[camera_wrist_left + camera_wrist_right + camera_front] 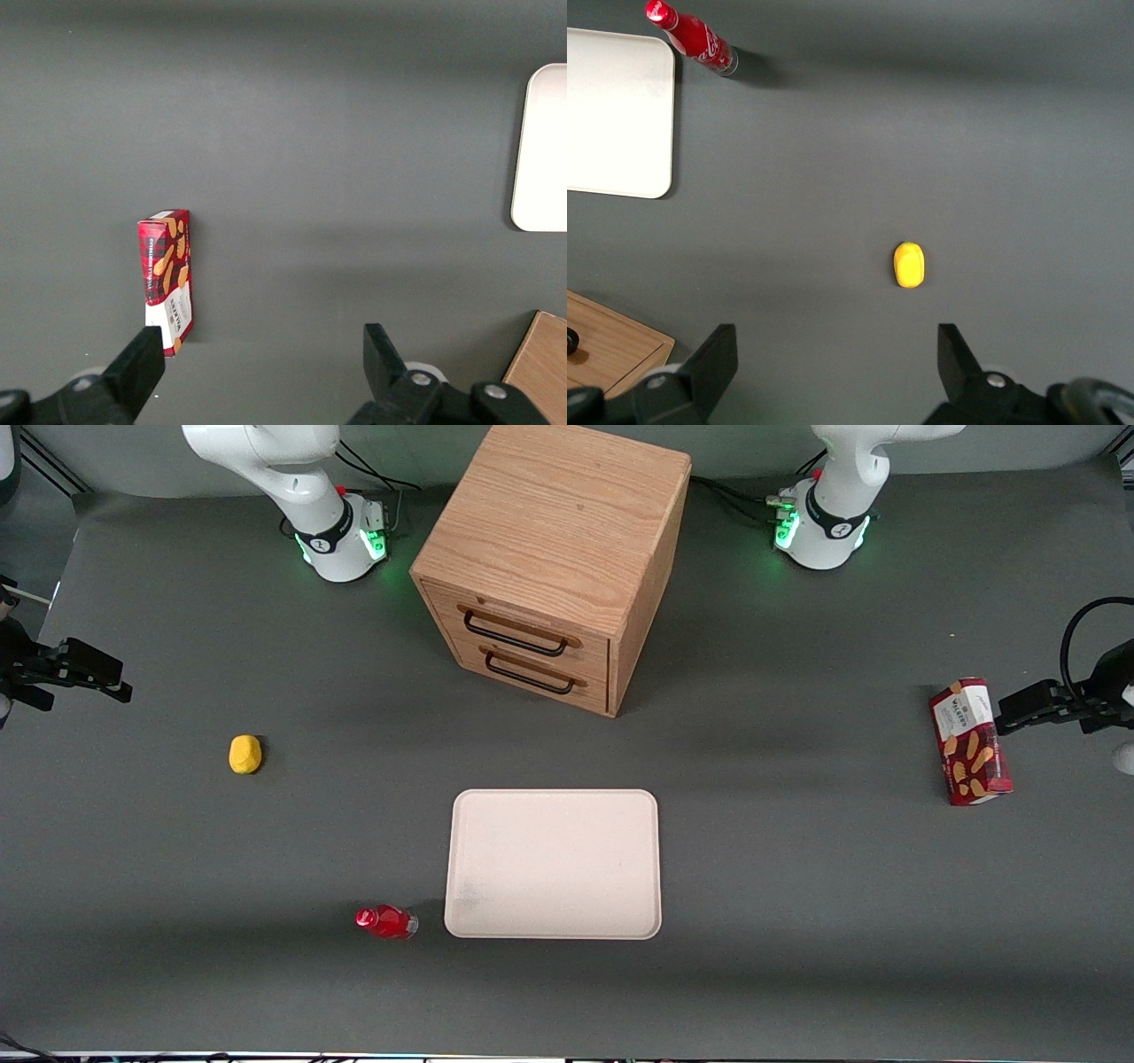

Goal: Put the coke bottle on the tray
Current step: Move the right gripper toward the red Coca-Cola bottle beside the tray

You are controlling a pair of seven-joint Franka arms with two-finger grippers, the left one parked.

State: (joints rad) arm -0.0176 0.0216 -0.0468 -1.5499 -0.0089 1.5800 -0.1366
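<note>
The coke bottle [386, 922] stands on the dark grey table [797, 921] just beside the tray [554, 864]. The end effector [84, 673] hangs wide open, empty, above the table's working-arm end.

The dark grey table [797, 921] fills the front view. The wooden drawer cabinet [549, 558] stands on it in the upper middle of the frame. The tray [554, 864] lies flat in the lower middle, nearer the camera. The coke bottle [387, 922] rests on the table just beside the tray's near corner, not touching it. A yellow lump [245, 754] sits toward the working arm's end, under the spread-fingered gripper [837, 363]. A red snack box [970, 741] is toward the parked arm's end.
</note>
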